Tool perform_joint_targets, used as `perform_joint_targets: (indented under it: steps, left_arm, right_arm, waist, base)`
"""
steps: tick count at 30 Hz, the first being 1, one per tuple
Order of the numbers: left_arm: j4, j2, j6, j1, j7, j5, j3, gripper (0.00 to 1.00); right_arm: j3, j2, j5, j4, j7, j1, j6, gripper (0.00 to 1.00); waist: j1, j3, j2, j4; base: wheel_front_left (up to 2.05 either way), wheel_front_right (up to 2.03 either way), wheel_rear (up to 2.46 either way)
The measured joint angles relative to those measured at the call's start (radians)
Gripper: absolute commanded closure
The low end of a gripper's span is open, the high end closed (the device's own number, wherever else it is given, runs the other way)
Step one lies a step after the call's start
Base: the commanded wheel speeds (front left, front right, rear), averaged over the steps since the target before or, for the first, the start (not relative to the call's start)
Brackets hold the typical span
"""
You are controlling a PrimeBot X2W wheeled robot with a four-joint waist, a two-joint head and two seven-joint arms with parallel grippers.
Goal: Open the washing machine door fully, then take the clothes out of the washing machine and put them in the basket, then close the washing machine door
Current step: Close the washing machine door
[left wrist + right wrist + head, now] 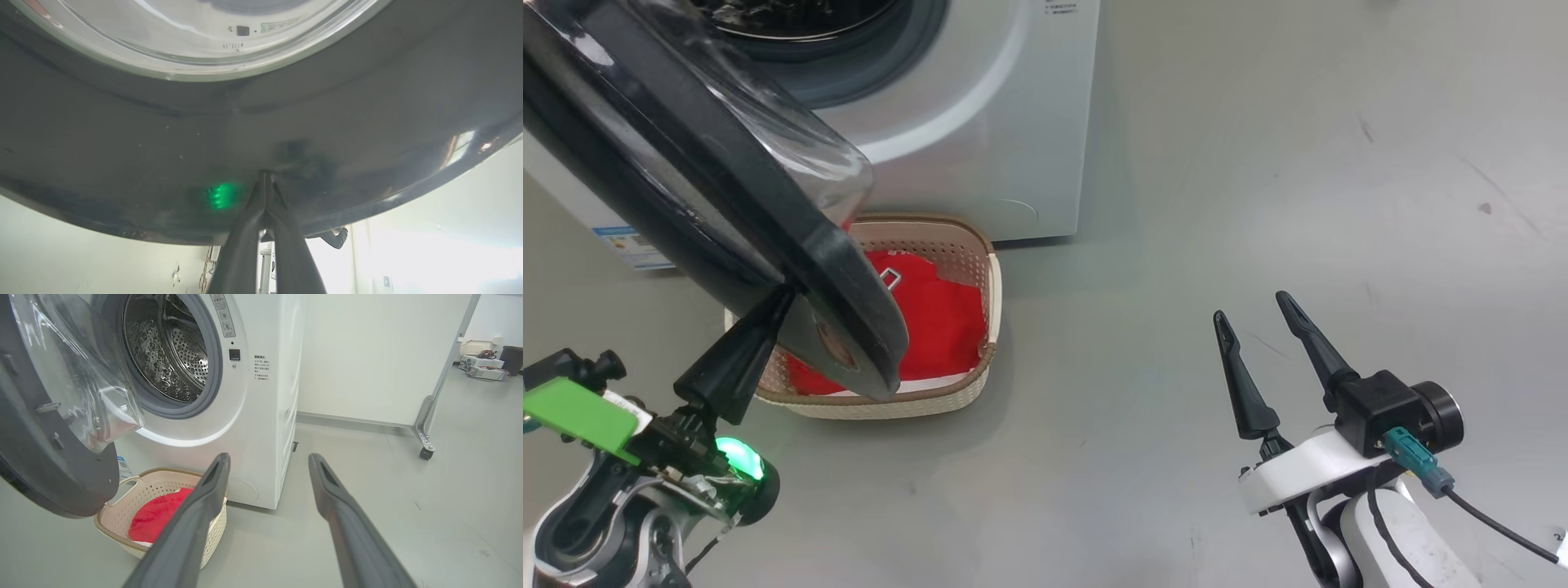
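Finds left gripper (pixel 780 298) closed tight, tips against outer rim of door (pixel 727 188); appears to pinch nothing, though contact is dim in wrist view. Finds right gripper (pixel 1251 306) spread wide, empty, above floor (pixel 1258 163), well apart from washer (pixel 980 122). Notes door part open, overhanging basket (pixel 994 269). Locates clothes (pixel 931 318) in basket, just before washer.

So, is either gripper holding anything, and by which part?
Nothing held: the shut left gripper only touches the washing machine door, on its black rim; the right gripper is open.
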Motion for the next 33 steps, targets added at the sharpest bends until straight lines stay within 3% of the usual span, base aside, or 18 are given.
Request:
perform_joint_targets:
  steps: [11, 33]
  left_arm:
    - [0.023, -0.007, 0.000, -0.096, -0.068, -0.007, -0.021, 1.00]
    - [0.239, -0.014, 0.000, -0.373, -0.311, -0.012, 0.035, 1.00]
  right_arm:
    - [0.001, 0.012, 0.000, 0.000, -0.010, -0.001, 0.000, 0.00]
    - [0.008, 0.049, 0.009, -0.001, -0.022, -0.019, -0.001, 0.00]
  waist:
    - [0.0000, 0.028, 0.0000, -0.111]
    - [0.0000, 0.131, 0.0000, -0.287]
  base:
    - [0.00, 0.00, 0.00]
    - [0.00, 0.00, 0.00]
